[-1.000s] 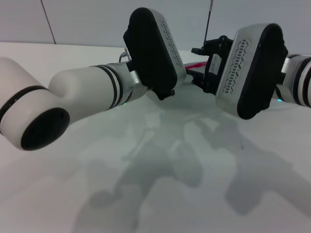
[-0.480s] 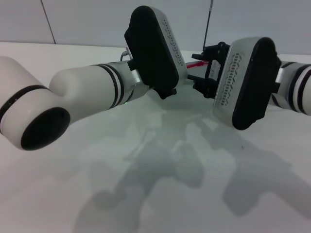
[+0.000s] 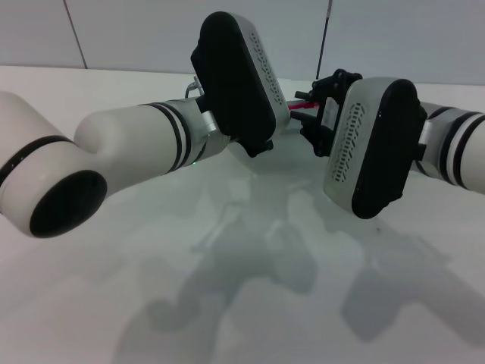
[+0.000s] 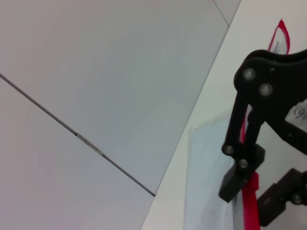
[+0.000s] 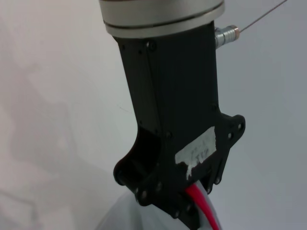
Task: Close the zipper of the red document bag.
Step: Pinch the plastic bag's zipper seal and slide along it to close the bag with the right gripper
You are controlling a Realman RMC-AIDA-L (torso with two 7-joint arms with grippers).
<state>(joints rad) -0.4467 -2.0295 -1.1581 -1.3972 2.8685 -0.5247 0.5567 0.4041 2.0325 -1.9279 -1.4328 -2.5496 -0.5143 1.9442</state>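
The red document bag (image 4: 211, 182) is a pale translucent pouch, mostly hidden behind the arms in the head view. A short piece of its red zipper (image 3: 303, 107) shows between the two wrists. In the left wrist view my right gripper (image 4: 256, 196) has its black fingers still open on either side of the zipper (image 4: 250, 206). The right wrist view shows my left gripper (image 5: 192, 211) shut, with the red zipper (image 5: 199, 201) coming out between its fingers above the bag (image 5: 124, 215). I cannot make out the slider.
Both arms meet over a white table (image 3: 250, 303) near its far edge, with a grey panelled wall (image 3: 136, 30) behind. The left wrist housing (image 3: 235, 76) and right wrist housing (image 3: 371, 144) block most of the bag.
The right wrist housing has swung left and lower in the head view, closer to the left wrist. The left arm has barely moved.
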